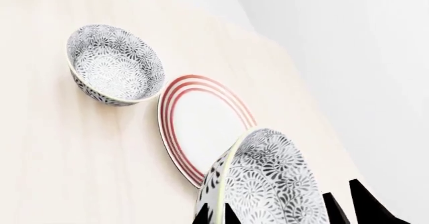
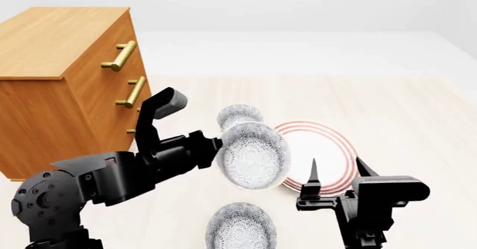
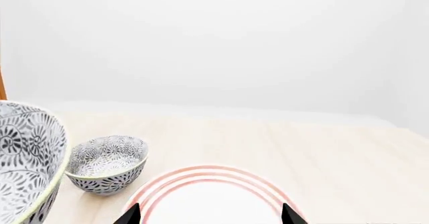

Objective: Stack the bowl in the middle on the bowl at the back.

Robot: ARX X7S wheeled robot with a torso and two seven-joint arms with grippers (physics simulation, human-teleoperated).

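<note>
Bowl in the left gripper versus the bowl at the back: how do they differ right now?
The held bowl is lifted and tipped on its side, its opening facing the head camera; the back bowl sits upright on the table. The left gripper clamps the held bowl's rim; nothing touches the back bowl. The held bowl partly overlaps the red-ringed plate in view. Both share the same grey speckled pattern.

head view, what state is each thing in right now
middle bowl: lifted off the table, tilted, held by the left tool
back bowl: upright on the table, empty
front bowl: upright on the table
red-ringed plate: flat on the table, nothing on it
right tool: open, empty, near the plate
dresser: drawers closed
</note>
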